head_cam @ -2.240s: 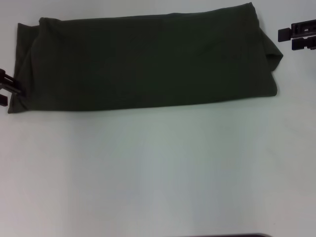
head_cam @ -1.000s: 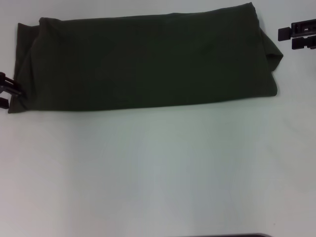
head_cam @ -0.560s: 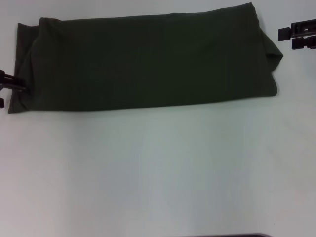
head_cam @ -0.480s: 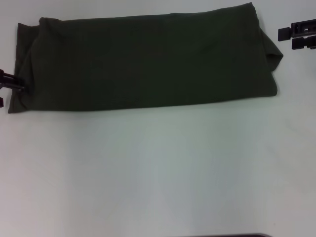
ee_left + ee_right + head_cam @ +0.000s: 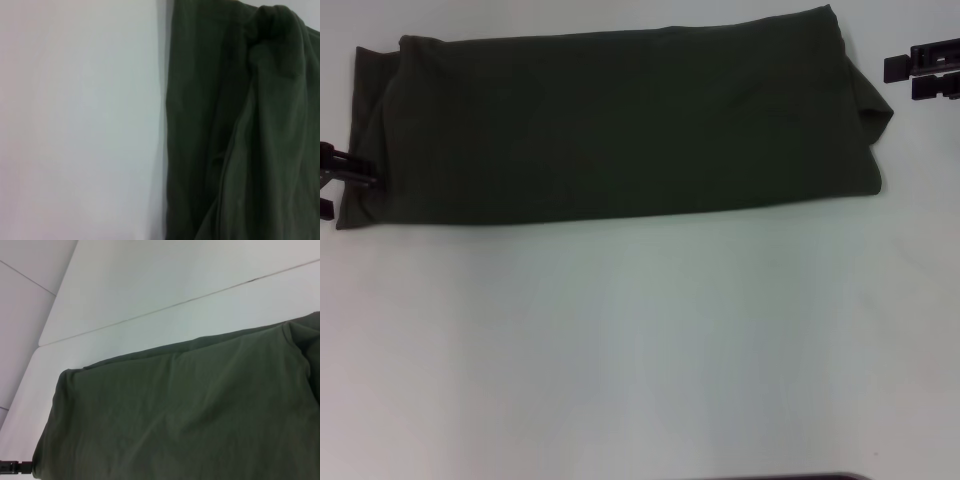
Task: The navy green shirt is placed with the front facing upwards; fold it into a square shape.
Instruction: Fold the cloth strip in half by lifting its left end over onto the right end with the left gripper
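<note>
The navy green shirt (image 5: 620, 125) lies folded into a long band across the far part of the table, plain green side up, with no lettering showing. My left gripper (image 5: 332, 188) sits at the band's left end by its near corner. It is open, and one finger (image 5: 350, 170) touches the cloth edge. The left wrist view shows that end of the shirt (image 5: 240, 130) with bunched folds. My right gripper (image 5: 925, 75) hovers open just off the shirt's far right corner, clear of the cloth. The right wrist view looks along the shirt (image 5: 190, 415) and shows the left gripper (image 5: 10, 467) far off.
The white table (image 5: 640, 350) stretches bare in front of the shirt down to the near edge. A seam line crosses the table surface (image 5: 200, 300) behind the shirt. A dark strip (image 5: 780, 477) shows at the near edge.
My left gripper has shifted slightly at the shirt's left end, its upper finger sliding onto the cloth edge. The shirt and the right gripper have not moved.
</note>
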You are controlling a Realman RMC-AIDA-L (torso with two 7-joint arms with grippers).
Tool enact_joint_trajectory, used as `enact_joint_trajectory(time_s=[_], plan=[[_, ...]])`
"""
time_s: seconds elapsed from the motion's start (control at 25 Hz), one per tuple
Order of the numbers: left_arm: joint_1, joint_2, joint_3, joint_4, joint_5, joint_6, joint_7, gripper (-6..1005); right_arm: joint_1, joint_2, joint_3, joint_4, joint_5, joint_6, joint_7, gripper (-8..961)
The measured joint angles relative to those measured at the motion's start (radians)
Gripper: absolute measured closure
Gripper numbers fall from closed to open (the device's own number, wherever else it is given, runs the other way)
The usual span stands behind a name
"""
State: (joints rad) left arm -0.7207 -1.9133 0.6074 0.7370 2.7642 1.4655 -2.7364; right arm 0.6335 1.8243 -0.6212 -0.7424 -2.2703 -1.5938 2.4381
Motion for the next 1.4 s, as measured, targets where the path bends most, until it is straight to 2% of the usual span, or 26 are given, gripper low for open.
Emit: enact_joint_trajectory(time_s=[0.44, 1.04, 1.4], plan=[[-0.001, -0.014, 0.003, -0.004, 0.0, -0.023, -0.009, 165, 0.0, 0.0, 0.0, 0.0, -0.004, 0.0, -0.002, 174], [-0.018, -0.014, 0.006, -0.068, 0.003, -0.073, -0.009, 172, 0.0, 0.0, 0.0, 0.0, -0.005, 0.0, -0.001, 174], [-0.042, -0.027, 0.006, -0.072, 0.0, -0.066, -0.003, 176, -0.003, 0.0, 0.0, 0.0, -0.004, 0.0, -0.003, 174]])
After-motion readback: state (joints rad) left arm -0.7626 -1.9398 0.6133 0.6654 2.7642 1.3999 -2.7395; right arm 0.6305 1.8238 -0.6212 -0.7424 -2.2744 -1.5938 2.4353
